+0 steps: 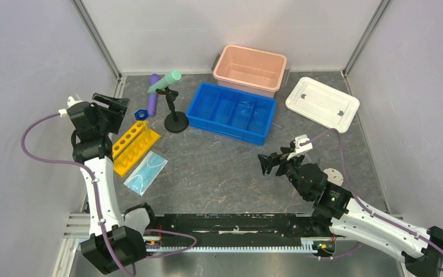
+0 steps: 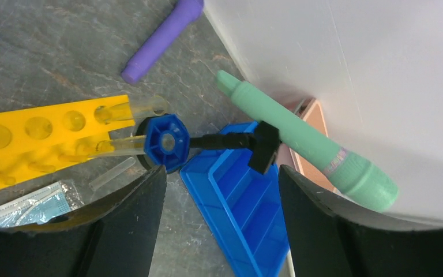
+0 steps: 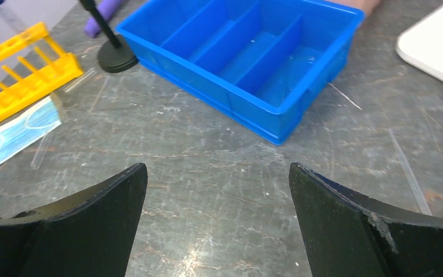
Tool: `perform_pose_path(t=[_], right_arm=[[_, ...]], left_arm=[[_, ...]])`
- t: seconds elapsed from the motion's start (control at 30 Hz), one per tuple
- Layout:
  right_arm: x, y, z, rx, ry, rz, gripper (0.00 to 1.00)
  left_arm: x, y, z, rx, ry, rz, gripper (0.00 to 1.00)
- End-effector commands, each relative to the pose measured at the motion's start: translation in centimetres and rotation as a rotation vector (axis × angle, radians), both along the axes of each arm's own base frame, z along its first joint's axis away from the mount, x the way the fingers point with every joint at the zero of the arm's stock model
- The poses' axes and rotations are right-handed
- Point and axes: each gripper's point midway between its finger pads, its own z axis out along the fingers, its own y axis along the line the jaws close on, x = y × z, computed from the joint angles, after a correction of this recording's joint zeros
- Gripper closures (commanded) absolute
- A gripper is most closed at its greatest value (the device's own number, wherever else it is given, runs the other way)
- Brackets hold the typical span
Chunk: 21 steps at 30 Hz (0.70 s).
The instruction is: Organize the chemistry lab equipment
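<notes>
My left jaws stand spread wide with nothing between them. They hang over the far-left part of the table (image 1: 225, 173), high above the far end of the yellow tube rack (image 1: 134, 147). Through the left wrist camera I see the tiny blue funnel (image 2: 164, 141) at that end of the rack, touching it. Whether it is seated in a hole I cannot tell.

The light-blue mask (image 1: 145, 172) lies flat in a clear wrapper just beside the rack's near side. The black clamp stand (image 1: 176, 122) is upright between the rack and the blue divided tray (image 1: 232, 112), its base just beside the tray's left end. Its clamp grips the mint-green tube (image 1: 164, 82), held at a slant with the thicker end pointing toward the pink bin (image 1: 249, 69). The purple tube (image 1: 153, 95) lies on the table behind the stand, near the back-left corner.

The bin stands behind the tray. The white lid (image 1: 322, 104) lies flat on the table to the right, apart from the bin.

My right jaws are also spread wide, holding nothing, well above the table on the near side of the tray. A thin clear rod (image 3: 406, 167) lies on the table to their right.
</notes>
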Motion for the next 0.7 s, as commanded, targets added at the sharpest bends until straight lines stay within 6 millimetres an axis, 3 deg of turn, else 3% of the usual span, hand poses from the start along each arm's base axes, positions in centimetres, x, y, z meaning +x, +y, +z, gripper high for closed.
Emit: perform_pose_path(t=[0.0, 0.13, 0.33, 0.5, 0.6, 0.67], right_arm=[[0.6, -2.6, 0.1, -0.021, 0.068, -0.160, 0.01], [1.1, -4.1, -0.4, -0.098, 0.067, -0.233, 0.02], [1.8, -4.4, 0.0, -0.266, 0.032, -0.229, 0.01], [2.6, -4.5, -0.8, -0.440, 0.080, -0.234, 0.01], [3.9, -4.7, -2.1, -0.506, 0.146, -0.230, 0.01], [5.2, -5.1, -3.3, -0.514, 0.212, -0.219, 0.06]], left_arm=[[-0.9, -1.6, 2.8, 0.204, 0.021, -0.094, 0.23], [-1.3, -5.1, 4.9, 0.278, -0.024, -0.235, 0.24], [-3.1, -11.1, 5.3, 0.334, -0.087, -0.483, 0.25], [-5.8, -17.5, 3.1, 0.351, -0.124, -0.778, 0.25], [-7.1, -20.3, 0.8, 0.346, -0.136, -0.911, 0.26], [-7.7, -21.6, -1.0, 0.347, -0.125, -0.978, 0.26]])
